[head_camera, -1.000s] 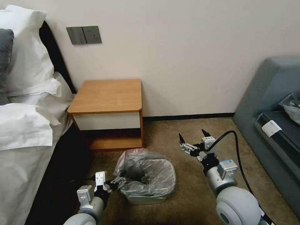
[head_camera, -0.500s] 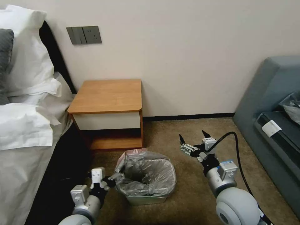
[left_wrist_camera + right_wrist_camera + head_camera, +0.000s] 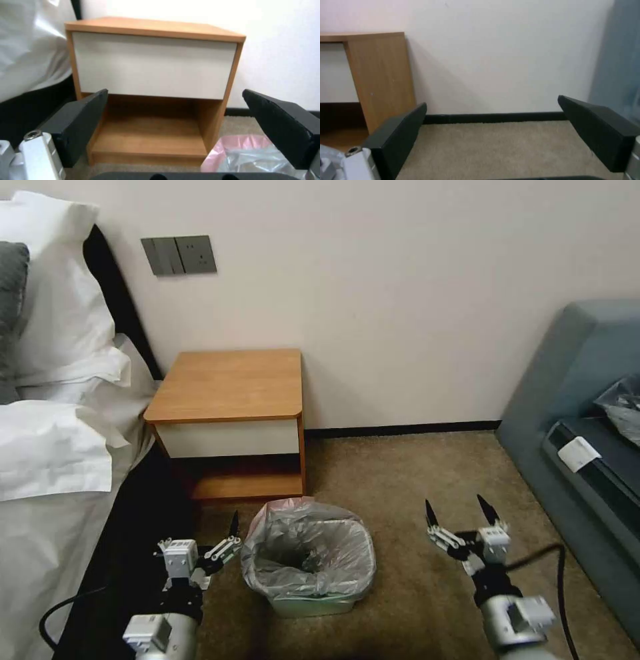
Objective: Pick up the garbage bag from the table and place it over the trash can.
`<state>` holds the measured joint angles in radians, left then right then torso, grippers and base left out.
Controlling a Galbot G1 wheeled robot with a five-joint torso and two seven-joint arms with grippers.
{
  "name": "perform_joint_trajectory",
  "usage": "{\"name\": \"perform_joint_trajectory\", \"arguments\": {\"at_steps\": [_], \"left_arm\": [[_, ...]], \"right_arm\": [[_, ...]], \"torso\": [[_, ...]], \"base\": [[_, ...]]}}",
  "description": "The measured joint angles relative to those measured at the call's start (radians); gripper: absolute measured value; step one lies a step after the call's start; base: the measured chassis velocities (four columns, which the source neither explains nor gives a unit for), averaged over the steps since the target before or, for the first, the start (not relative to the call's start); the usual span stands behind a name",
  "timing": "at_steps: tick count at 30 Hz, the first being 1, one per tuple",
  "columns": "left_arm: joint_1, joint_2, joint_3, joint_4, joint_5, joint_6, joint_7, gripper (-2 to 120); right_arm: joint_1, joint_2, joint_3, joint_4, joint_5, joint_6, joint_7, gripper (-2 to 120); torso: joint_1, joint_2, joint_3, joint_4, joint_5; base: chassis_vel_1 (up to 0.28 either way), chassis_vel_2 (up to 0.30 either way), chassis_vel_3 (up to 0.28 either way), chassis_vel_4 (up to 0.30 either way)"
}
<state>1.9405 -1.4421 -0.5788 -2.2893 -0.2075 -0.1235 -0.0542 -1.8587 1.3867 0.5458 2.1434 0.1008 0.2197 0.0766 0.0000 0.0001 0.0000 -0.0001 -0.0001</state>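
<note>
Fingers [image 3: 233, 523] of the left gripper [image 3: 223, 540] stand spread wide with nothing between them, the arm coming up from the lower left of the head view over the dark strip beside the bed [image 3: 53, 480], its tips pointing toward the wall and hanging just to the left of the trash can [image 3: 313, 603], apart from the plastic. From the left wrist view the two black pads [image 3: 83, 117] frame the table [image 3: 153, 27], its white drawer front and low shelf straight ahead, with a pink-edged corner of the garbage bag [image 3: 240, 152] near the far pad. That garbage bag [image 3: 310, 553] lies draped over the trash can's rim, crinkled and silvery, its mouth open and sagging inward, the pink edge bunched at the back corner nearest the table [image 3: 230, 383]; the can stands on the carpet [image 3: 413, 480] just in front of the table's right corner. To the right, the right gripper [image 3: 460, 513] is likewise wide open and empty, held low over bare carpet, well apart from the can, its arm rising from the lower right with a black cable [image 3: 540, 553] looping beside it. Farther right sits a grey-blue sofa [image 3: 580, 400] bearing a small white tag [image 3: 577, 453]; any writing on it is too small to read.
</note>
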Motion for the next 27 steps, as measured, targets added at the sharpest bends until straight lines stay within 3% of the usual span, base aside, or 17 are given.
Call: {"name": "perform_joint_trajectory", "arguments": {"at_steps": [7, 15, 27], "left_arm": [[0.099, -0.025, -0.076, -0.033, 0.018, -0.035, 0.050, 100], [0.118, -0.034, -0.069, -0.013, 0.082, -0.058, 0.044, 100], [0.114, -0.034, -0.064, -0.009, 0.089, -0.058, 0.037, 100]], "right_arm": [[-0.041, 0.041, 0.027, 0.031, 0.023, 0.040, -0.028, 100], [-0.051, 0.042, 0.046, 0.037, 0.066, 0.049, -0.057, 100], [-0.051, 0.040, 0.042, 0.035, 0.065, 0.049, -0.056, 100]], "torso": [[0.000, 0.000, 0.000, 0.0002, 0.0001], [0.000, 0.000, 0.000, 0.0001, 0.0000], [0.000, 0.000, 0.000, 0.0001, 0.0001]], "base": [[0.000, 0.000, 0.000, 0.000], [0.000, 0.000, 0.000, 0.000], [0.000, 0.000, 0.000, 0.000]]}}
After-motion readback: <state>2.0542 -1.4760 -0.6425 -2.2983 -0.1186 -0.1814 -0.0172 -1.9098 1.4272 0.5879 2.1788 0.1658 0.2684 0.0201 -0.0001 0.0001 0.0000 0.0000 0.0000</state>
